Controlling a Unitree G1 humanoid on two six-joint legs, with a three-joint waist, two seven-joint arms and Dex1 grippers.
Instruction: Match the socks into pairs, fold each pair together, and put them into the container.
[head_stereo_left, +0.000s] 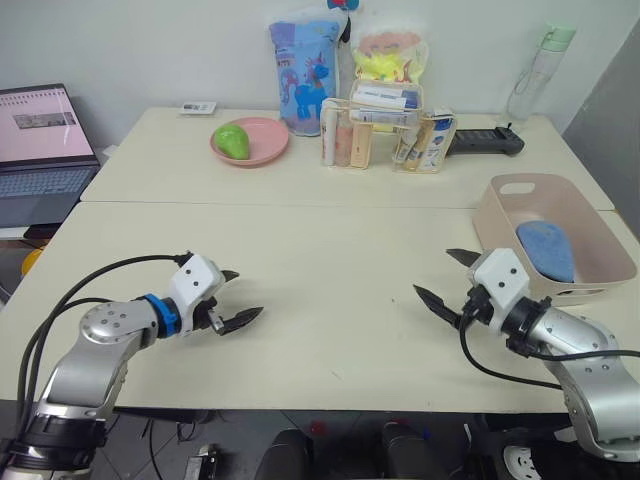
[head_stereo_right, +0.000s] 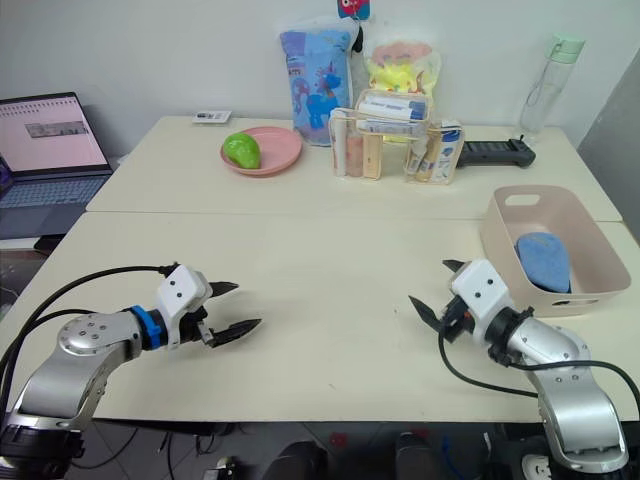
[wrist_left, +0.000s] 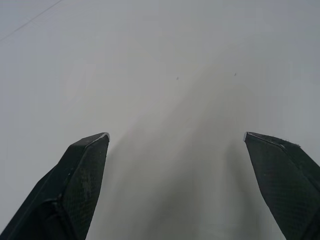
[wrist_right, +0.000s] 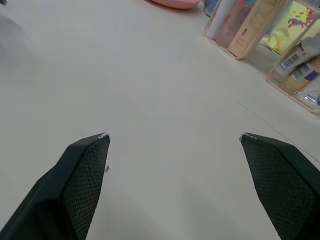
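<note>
tub (head_stereo_left: 600, 229): pale pink-beige
sock (head_stereo_left: 545, 250) in tub: light blue
plate (head_stereo_left: 262, 146): pink
fruit (head_stereo_left: 233, 140) on plate: green
table (head_stereo_left: 320, 290): cream

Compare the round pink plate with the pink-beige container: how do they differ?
The plate is round and shallow; the container is rectangular and deep with a handle slot. The plate holds a green fruit; the container holds a light blue sock bundle. Both are pinkish and stand on the table.

I can make out no wording anywhere. The bottles in the clear organiser (wrist_right: 260, 30) carry labels and a barcode (wrist_right: 291, 61), too small for me to read. The laptop screen (head_stereo_left: 35, 122) shows a page, its text illegible to me.
</note>
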